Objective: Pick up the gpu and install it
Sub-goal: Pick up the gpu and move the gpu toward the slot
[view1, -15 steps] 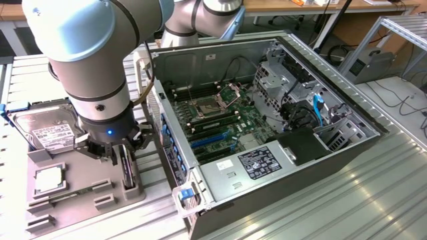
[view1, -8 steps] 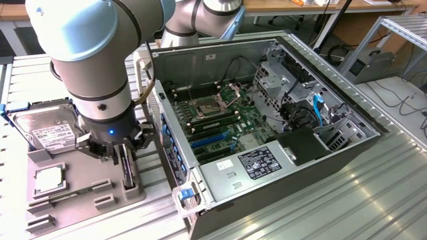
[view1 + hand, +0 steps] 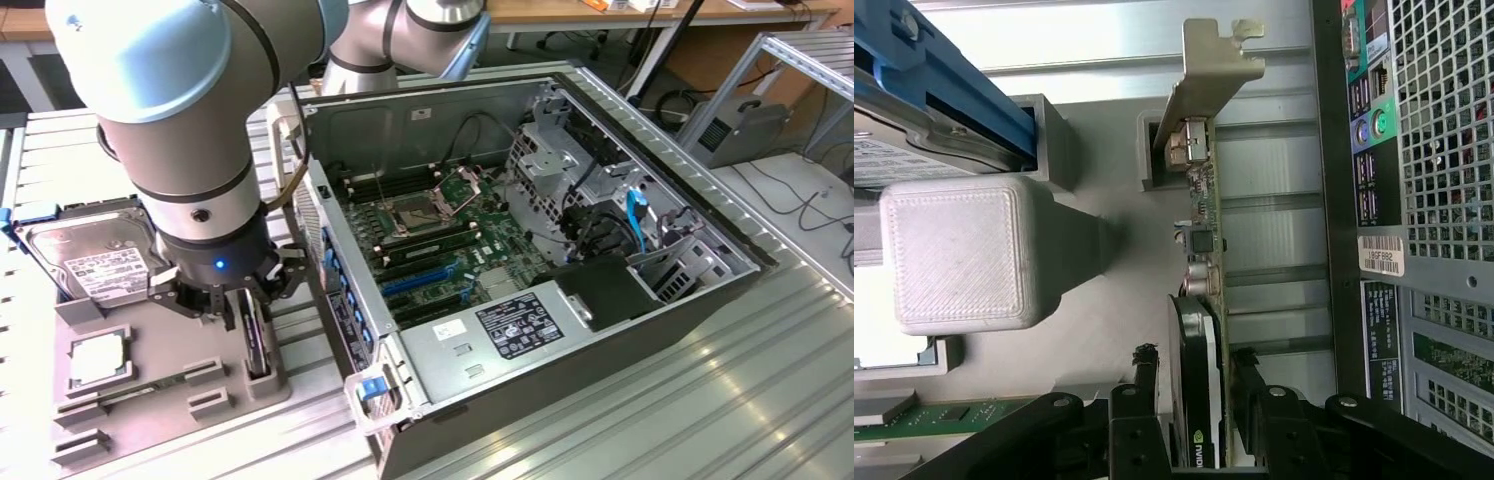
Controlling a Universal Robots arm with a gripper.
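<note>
The gpu [image 3: 258, 350] is a thin black card standing on edge in a slot of the grey holder [image 3: 174, 405], at the exterior view's left beside the open computer case [image 3: 400, 360]. My gripper [image 3: 254, 305] reaches straight down over it. In the wrist view the gpu [image 3: 1206, 250] runs away from the camera to its silver bracket [image 3: 1214, 80]. My gripper [image 3: 1194, 362] has one black finger [image 3: 1146, 365] on each side of the card's near end, not yet shut on it. The card still rests in the holder.
A hard drive [image 3: 94, 262] with a blue frame [image 3: 954, 80] stands in the same holder, with a square silver chip [image 3: 96, 360] and a memory stick [image 3: 924, 417] nearby. Inside the case, blue expansion slots [image 3: 420, 280] lie on the motherboard. The case's rear panel [image 3: 1444, 130] is close beside the card.
</note>
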